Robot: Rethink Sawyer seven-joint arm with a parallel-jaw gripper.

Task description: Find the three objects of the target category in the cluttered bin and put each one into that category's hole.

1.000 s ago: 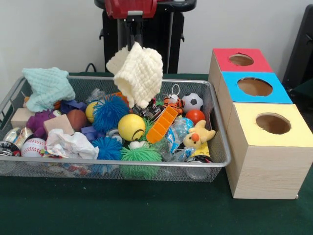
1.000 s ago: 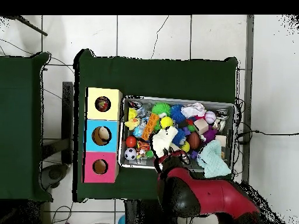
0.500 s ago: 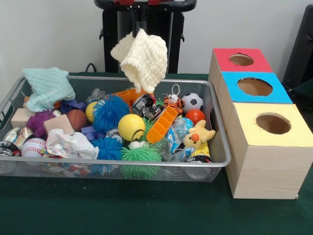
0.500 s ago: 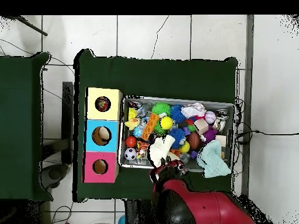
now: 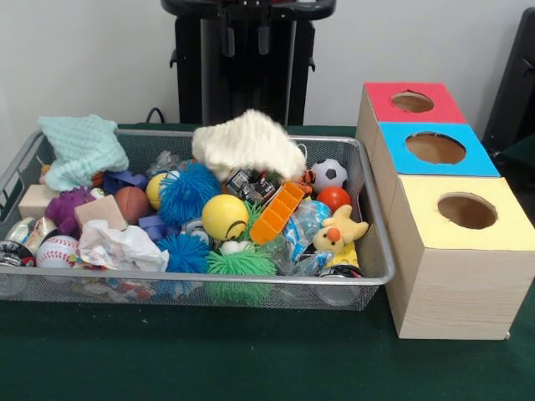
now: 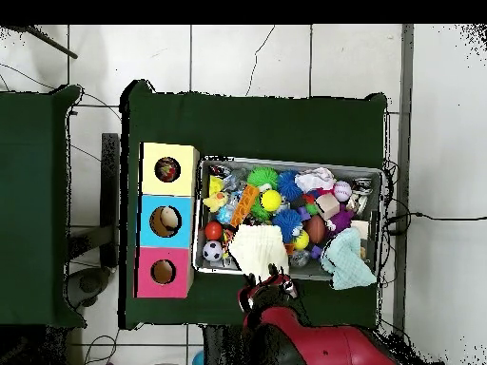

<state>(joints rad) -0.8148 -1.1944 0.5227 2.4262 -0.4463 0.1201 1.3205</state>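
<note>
The arm is pulled back to the edge of the table. In the overhead view its red and black bulk fills the bottom of the picture, and the claw [image 6: 267, 282] sits just outside the bin's wall, at the side nearest the robot's base. In the front view only two dark tips [image 5: 244, 38] hang at the top edge, above the bin. They hold nothing — whether the claw is spread or closed I cannot tell.

The cream knitted cloth [image 5: 248, 144] lies loose in the wire bin [image 5: 375, 217], below the claw, draped over the clutter at the bin's far rim. From above the same cloth [image 6: 258, 249] sits just inside the wall next to the claw, apart from it.

Around the cloth lie a blue spiky ball [image 5: 188, 191], a yellow ball [image 5: 224, 217], an orange plastic piece [image 5: 278, 212], a soccer ball [image 5: 329, 174] and a yellow plush toy [image 5: 340, 231]. A second cloth — mint green [image 5: 80, 148] — is heaped in the bin's corner, well off to one side of the claw.

Beside the bin stand three wooden boxes, each with a round hole on top: red [image 5: 411, 102], blue [image 5: 435, 148] and yellow [image 5: 466, 210].
</note>
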